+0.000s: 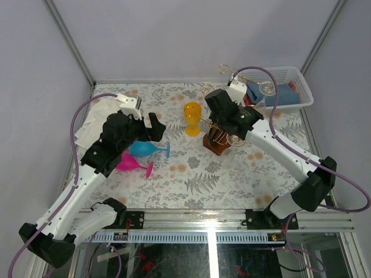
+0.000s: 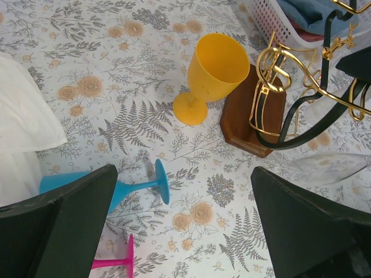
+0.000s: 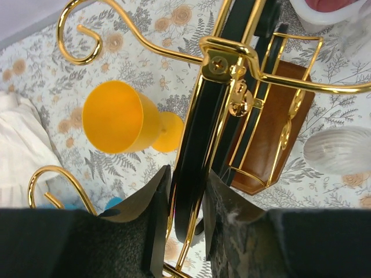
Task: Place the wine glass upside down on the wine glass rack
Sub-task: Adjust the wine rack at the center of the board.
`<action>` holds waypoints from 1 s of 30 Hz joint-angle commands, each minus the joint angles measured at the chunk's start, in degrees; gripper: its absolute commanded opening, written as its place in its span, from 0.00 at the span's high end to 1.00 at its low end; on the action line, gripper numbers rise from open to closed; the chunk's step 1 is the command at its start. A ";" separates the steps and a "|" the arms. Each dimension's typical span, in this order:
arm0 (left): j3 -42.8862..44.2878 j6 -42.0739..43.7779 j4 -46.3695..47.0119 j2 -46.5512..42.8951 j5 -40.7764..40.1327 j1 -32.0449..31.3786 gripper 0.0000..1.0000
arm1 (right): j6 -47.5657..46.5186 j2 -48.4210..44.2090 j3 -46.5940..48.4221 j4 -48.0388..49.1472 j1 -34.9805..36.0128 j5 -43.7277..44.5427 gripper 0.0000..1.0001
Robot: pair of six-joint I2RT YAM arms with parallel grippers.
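Note:
The wine glass rack (image 1: pixel 215 143) stands right of centre: gold wire arms and a black arched bar on a brown wooden base (image 3: pixel 272 139). My right gripper (image 3: pixel 186 191) is shut on the black bar (image 3: pixel 194 145). A yellow glass (image 1: pixel 192 117) stands upright just left of the base. A blue glass (image 1: pixel 148 149) and a pink glass (image 1: pixel 132 164) lie on their sides. A clear glass (image 3: pixel 342 150) hangs from the rack right of the base. My left gripper (image 2: pixel 184 191) is open and empty, above the table beside the blue glass's foot (image 2: pixel 161 180).
A white basket (image 1: pixel 293 72) at the back right holds blue cloth. A white folded cloth (image 1: pixel 93 121) lies at the left. Grey walls close in the floral table on three sides.

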 commanded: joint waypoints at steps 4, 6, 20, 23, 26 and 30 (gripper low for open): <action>-0.49 -0.57 2.82 -0.77 -1.19 0.54 0.00 | -16.48 -6.16 -2.75 5.17 -0.08 -4.76 0.89; -0.49 -0.57 2.82 -0.72 -1.19 0.53 0.00 | -18.73 -6.46 -2.76 5.05 -0.03 -6.26 0.89; -0.47 -0.66 2.82 -0.38 -0.96 0.71 0.00 | -32.96 -7.49 -2.22 3.26 -0.33 -16.10 0.89; -0.51 -0.66 2.82 -0.28 -0.92 0.79 0.00 | -36.01 -7.06 -1.59 2.35 -0.53 -17.89 0.91; -0.49 -0.66 2.82 -0.20 -0.78 0.78 0.00 | -38.54 -6.19 0.04 -0.13 -1.40 -20.44 0.94; -0.49 -0.65 2.83 -0.23 -0.79 0.89 0.00 | -42.36 -5.97 0.86 -1.85 -2.31 -23.42 0.96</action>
